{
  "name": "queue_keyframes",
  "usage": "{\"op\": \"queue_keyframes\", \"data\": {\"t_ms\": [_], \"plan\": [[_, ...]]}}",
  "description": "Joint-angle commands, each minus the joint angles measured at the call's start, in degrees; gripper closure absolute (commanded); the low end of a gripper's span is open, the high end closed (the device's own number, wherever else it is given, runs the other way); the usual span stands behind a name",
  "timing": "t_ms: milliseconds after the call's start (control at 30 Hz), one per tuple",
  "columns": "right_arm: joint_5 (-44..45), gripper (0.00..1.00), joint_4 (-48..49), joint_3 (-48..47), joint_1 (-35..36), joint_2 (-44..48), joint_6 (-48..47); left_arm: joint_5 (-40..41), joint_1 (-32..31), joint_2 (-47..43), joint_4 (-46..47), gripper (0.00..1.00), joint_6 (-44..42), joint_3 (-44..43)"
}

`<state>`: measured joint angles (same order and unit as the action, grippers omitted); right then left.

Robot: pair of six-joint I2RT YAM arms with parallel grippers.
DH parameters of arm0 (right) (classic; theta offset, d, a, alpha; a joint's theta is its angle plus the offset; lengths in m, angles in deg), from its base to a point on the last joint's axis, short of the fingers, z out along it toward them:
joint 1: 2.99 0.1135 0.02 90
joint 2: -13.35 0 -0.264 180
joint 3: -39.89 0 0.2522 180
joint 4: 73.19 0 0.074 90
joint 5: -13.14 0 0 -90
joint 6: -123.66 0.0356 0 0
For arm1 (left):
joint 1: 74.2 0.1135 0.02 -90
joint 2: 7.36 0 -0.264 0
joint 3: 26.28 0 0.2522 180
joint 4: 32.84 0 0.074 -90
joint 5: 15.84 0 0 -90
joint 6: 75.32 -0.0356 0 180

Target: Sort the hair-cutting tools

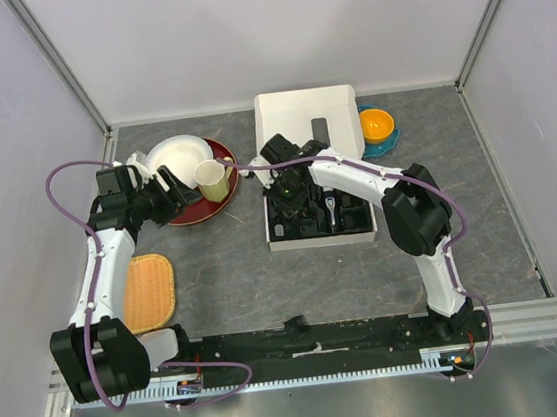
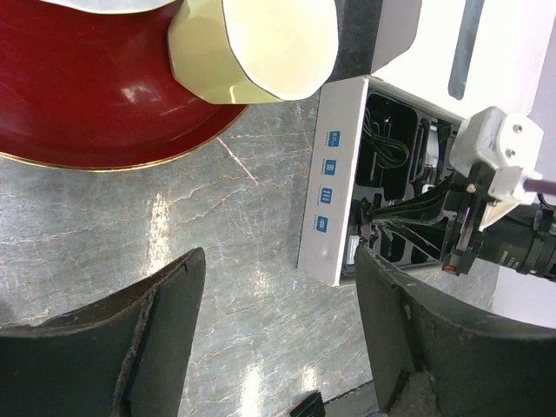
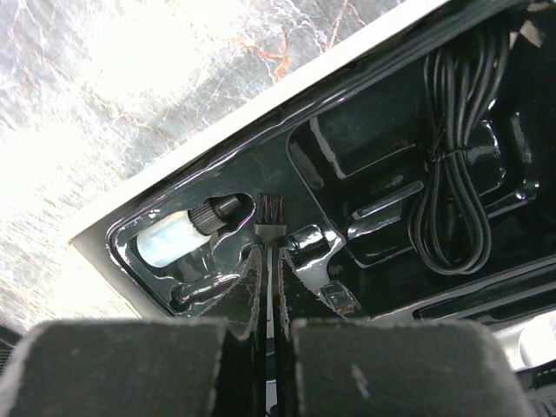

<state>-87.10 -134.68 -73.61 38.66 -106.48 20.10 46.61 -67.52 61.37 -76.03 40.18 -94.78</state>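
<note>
My right gripper is shut on the thin black brush, whose bristled head pokes out past the fingertips. It hangs low over the left end of the black tray in the white box. From above, the right gripper is over the tray's left half. My left gripper stands open with nothing between its fingers, over bare table left of the box. A small black comb attachment lies near the table's front edge, its tip showing in the left wrist view.
In the tray lie a small clear bottle and a coiled black cable. A cream cup and white plate rest on a red plate. An orange bowl stands back right, a woven mat at left.
</note>
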Motion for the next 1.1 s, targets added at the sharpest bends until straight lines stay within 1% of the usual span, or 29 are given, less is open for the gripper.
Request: {"op": "queue_keyframes", "data": {"t_ms": [0,33,133,167,200,267,433,567,667,833,933,1067], "plan": [[0.84,1.00,5.18,3.40,-0.34,3.45,9.77,-0.22,0.18,-0.79,1.48,0.25,-1.41,-0.89],[0.84,1.00,6.84,4.20,-0.43,4.16,12.92,-0.31,0.18,-0.88,1.48,0.25,-1.50,-0.89],[2.24,1.00,9.39,6.49,-0.60,6.36,18.56,-0.31,0.18,-0.88,1.39,0.25,-1.41,-0.89],[2.50,1.00,9.67,6.75,-0.69,6.71,22.14,-0.48,0.18,-0.88,1.39,0.25,-1.41,-0.89],[4.16,1.00,9.58,6.67,-0.78,7.06,24.00,-0.49,0.09,-0.88,1.48,0.25,-1.41,-0.89],[4.35,1.00,9.40,6.75,-0.78,7.68,28.30,-0.49,0.18,-0.88,1.39,0.25,-1.41,-0.89],[8.30,1.00,12.04,8.77,-0.78,10.58,35.35,-0.57,0.27,-1.05,1.48,0.25,-1.50,-0.89],[14.18,1.00,12.48,11.14,-0.69,11.99,40.27,-0.49,0.18,-1.05,1.39,0.25,-1.41,-0.81],[15.16,1.00,13.62,13.86,-0.61,13.21,45.10,-0.57,0.18,-0.97,1.39,0.25,-1.33,-0.81],[18.05,1.00,21.61,20.90,-0.08,16.55,54.23,-0.57,0.09,-0.97,1.48,0.25,-1.24,-0.81],[20.08,1.00,24.95,23.98,0.54,18.84,57.93,-0.75,0.18,-0.97,1.48,0.24,-1.33,-0.81],[22.45,1.00,27.42,26.26,0.89,20.25,60.23,-0.66,0.18,-0.97,1.48,0.25,-1.24,-0.81]]}}
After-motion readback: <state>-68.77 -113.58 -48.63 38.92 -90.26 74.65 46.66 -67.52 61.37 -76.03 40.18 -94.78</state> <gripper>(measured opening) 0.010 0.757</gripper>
